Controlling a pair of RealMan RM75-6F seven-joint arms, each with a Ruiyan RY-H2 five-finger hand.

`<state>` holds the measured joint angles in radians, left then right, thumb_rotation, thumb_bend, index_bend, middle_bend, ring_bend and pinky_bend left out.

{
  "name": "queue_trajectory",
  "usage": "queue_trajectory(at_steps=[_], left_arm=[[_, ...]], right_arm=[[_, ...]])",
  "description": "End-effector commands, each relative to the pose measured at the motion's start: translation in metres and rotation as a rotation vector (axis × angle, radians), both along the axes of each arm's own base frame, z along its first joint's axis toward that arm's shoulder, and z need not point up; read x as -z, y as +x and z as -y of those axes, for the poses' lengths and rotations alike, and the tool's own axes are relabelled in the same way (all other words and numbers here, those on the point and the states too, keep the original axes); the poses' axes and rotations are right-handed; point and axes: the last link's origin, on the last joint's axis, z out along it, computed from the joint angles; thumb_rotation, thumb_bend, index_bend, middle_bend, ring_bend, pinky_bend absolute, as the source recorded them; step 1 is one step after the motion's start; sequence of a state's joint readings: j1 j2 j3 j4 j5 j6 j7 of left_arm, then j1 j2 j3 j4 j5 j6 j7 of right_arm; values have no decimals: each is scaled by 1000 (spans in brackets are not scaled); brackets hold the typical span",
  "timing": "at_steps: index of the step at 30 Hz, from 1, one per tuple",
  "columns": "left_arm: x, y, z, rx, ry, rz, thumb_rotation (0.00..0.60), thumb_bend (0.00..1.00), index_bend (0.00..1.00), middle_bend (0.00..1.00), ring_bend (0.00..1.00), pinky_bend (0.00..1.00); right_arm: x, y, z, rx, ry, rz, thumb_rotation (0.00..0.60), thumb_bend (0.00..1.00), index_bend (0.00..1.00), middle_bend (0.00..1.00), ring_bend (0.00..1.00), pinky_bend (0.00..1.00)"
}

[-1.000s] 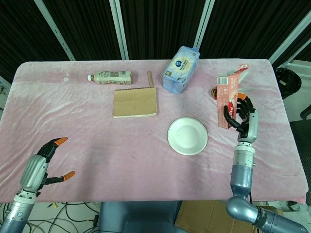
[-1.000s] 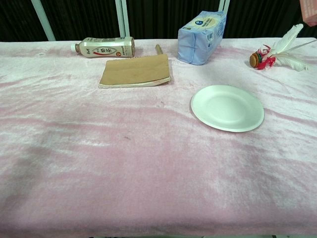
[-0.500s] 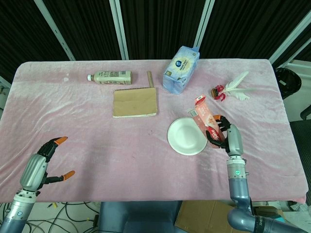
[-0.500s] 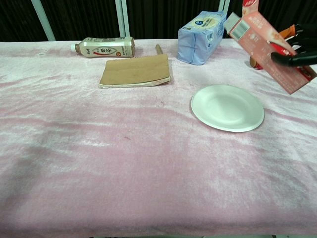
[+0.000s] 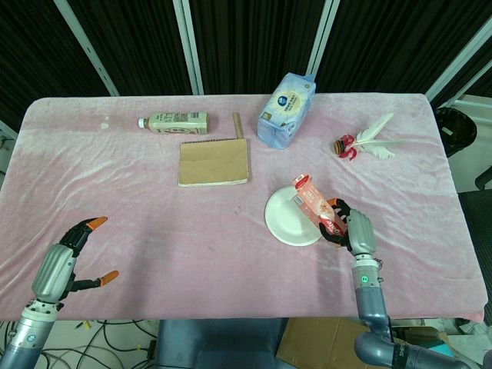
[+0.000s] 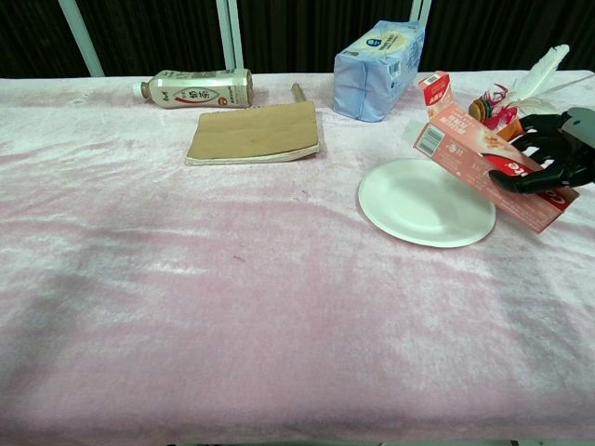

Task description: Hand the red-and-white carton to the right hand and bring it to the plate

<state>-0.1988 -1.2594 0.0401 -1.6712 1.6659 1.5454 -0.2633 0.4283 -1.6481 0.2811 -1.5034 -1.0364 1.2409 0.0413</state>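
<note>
I have my right hand (image 6: pixel 548 163) clamped around the red-and-white carton (image 6: pixel 488 165), tilted over the plate (image 5: pixel 286 223) at its three o'clock rim so it can go down flat. My left hand (image 5: pixel 65 261) idles at seven o'clock, fingers apart, holding nothing. Pink cloth (image 5: pixel 154 231) covers the table; dark panels stand behind it.

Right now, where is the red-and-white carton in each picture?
Head view: the red-and-white carton is right of centre, tilted over the right edge of the white plate, held by the right hand.
Chest view: the carton is at the right edge, slanting above the plate.
Shared landmark: the white plate.
</note>
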Motion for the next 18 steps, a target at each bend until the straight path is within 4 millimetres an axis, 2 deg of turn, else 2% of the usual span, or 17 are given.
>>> queue_trajectory(at_steps=[1, 6, 9, 13, 18], left_arm=[[0, 0, 0, -1, -1, 1, 600, 0, 133, 143, 105, 168], [1, 0, 0, -1, -5, -1, 600, 0, 133, 143, 105, 168], [1, 0, 0, 0, -2, 1, 600, 0, 133, 143, 105, 168], [1, 0, -1, -1, 0, 5, 600, 0, 133, 143, 105, 168], [1, 0, 0, -1, -4, 3, 600, 0, 133, 143, 105, 168]], right_arm=[[5, 0, -1, -7, 20, -22, 600, 458, 623, 570, 577, 548], [12, 0, -3, -8, 46, -42, 600, 446, 598, 547, 553, 491], [17, 0, -5, -8, 60, -53, 600, 421, 549, 501, 503, 381], [22, 2, -6, -19, 80, -77, 600, 369, 382, 316, 289, 208], [24, 4, -6, -14, 106, -95, 600, 301, 187, 112, 58, 133]])
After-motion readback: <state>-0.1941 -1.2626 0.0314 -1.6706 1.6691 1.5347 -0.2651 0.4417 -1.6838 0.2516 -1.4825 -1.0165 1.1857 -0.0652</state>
